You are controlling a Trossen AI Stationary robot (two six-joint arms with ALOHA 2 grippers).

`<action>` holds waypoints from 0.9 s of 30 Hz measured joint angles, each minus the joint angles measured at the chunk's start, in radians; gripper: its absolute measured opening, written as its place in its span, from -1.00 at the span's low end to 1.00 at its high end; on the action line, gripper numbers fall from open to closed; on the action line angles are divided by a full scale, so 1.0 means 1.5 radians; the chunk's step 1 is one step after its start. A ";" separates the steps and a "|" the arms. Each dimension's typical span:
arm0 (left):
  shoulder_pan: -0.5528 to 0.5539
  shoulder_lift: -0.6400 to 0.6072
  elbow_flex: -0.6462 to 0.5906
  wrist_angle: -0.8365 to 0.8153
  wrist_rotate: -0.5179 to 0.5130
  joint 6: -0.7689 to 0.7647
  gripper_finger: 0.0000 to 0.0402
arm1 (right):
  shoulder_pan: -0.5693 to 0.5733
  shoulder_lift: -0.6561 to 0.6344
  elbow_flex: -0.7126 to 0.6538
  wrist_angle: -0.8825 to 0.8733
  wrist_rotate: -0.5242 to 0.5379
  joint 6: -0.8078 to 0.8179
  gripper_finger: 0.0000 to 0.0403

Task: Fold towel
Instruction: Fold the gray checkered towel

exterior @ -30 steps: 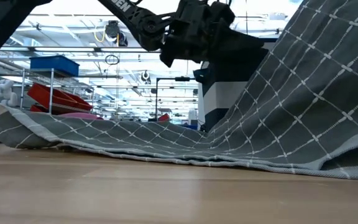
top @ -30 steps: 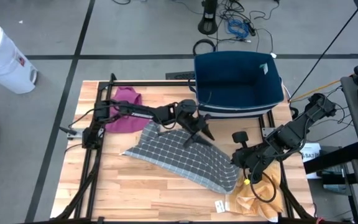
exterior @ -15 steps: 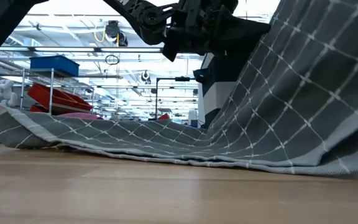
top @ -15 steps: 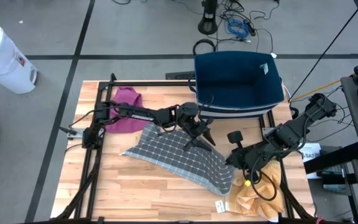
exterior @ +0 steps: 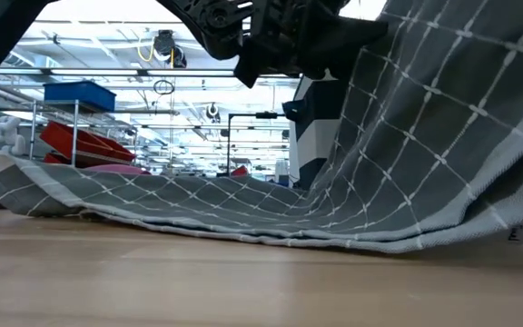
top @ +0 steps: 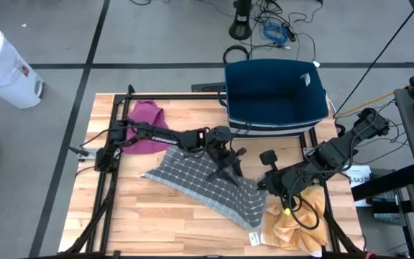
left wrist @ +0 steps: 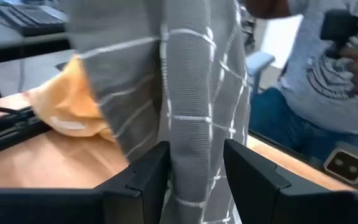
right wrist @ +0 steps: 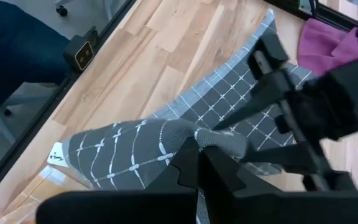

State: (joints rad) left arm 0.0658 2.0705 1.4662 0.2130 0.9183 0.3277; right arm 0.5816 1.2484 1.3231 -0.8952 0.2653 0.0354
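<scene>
High view: a grey towel [top: 207, 185] crossed by thin white lines lies slantwise on the wooden table [top: 157, 223], left end flat, right end raised in a steep slope. The left gripper [top: 230, 170] has a fold of it mid-cloth between its 2 parted fingers; the right gripper [top: 264, 184], clenched tight, clamps the lifted right edge

Industrial workshop: storage racks [exterior: 80, 136], ceiling lights
</scene>
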 joint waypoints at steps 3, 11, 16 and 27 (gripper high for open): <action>-0.008 0.000 0.000 -0.034 -0.020 0.035 -0.20 | 0.000 0.000 0.000 0.005 0.000 -0.008 -1.00; 0.000 0.000 0.000 -0.121 -0.074 0.088 -0.42 | 0.004 0.000 0.000 0.043 0.000 -0.014 -1.00; 0.001 0.000 0.000 -0.144 -0.079 0.102 -0.68 | 0.016 0.000 0.000 0.060 -0.002 -0.021 -1.00; 0.006 0.094 0.000 -0.191 -0.100 0.099 -0.81 | 0.059 0.000 0.031 0.068 -0.003 -0.032 -1.00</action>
State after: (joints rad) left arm 0.0750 2.2110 1.4658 -0.0737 0.7686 0.4763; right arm 0.6704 1.2484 1.3704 -0.7928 0.2610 -0.0125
